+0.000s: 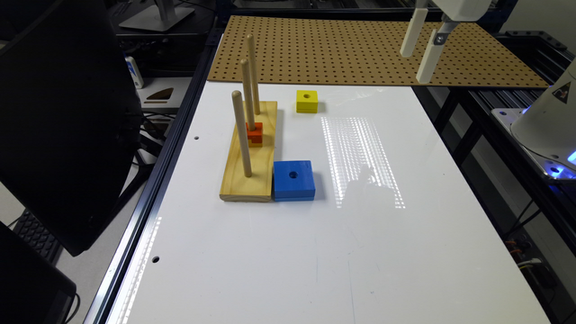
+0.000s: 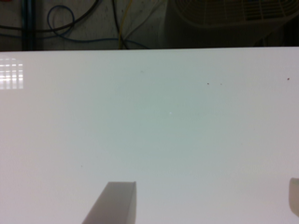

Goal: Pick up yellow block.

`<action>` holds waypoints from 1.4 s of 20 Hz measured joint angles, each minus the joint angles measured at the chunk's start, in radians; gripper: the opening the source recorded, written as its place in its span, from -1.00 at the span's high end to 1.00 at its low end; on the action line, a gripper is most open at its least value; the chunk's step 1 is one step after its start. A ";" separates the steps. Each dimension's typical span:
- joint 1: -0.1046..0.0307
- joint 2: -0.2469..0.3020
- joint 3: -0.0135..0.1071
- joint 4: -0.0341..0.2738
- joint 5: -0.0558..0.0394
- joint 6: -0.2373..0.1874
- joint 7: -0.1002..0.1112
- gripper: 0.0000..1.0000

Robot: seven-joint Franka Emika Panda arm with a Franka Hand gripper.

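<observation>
The yellow block (image 1: 307, 101), small and square with a round hole, lies flat on the white table (image 1: 315, 252) toward its far end, just off the exterior view's right of the wooden peg stand (image 1: 249, 162). My gripper (image 1: 415, 67) hangs high above the table's right side, well away from the block. In the wrist view the gripper (image 2: 208, 182) is open, its fingers (image 2: 117, 203) wide apart with only bare white table between them.
A blue block (image 1: 294, 180) with a hole rests against the stand's near end. An orange-red block (image 1: 254, 133) sits on the stand's middle peg. A brown pegboard (image 1: 342, 49) lies at the back, a dark monitor (image 1: 63, 112) at the left, the arm's base (image 1: 549, 121) at the right.
</observation>
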 joint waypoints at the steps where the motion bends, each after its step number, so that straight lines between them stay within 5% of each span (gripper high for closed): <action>1: 0.000 0.000 0.000 0.000 0.0000 0.000 0.000 -1.00; 10: -0.003 -0.005 0.001 0.000 -0.0003 0.000 0.000 -1.00; 17: -0.033 -0.007 0.001 0.003 -0.0014 0.000 -0.026 -1.00; 28: -0.036 -0.006 0.001 0.011 -0.0014 0.016 -0.030 -1.00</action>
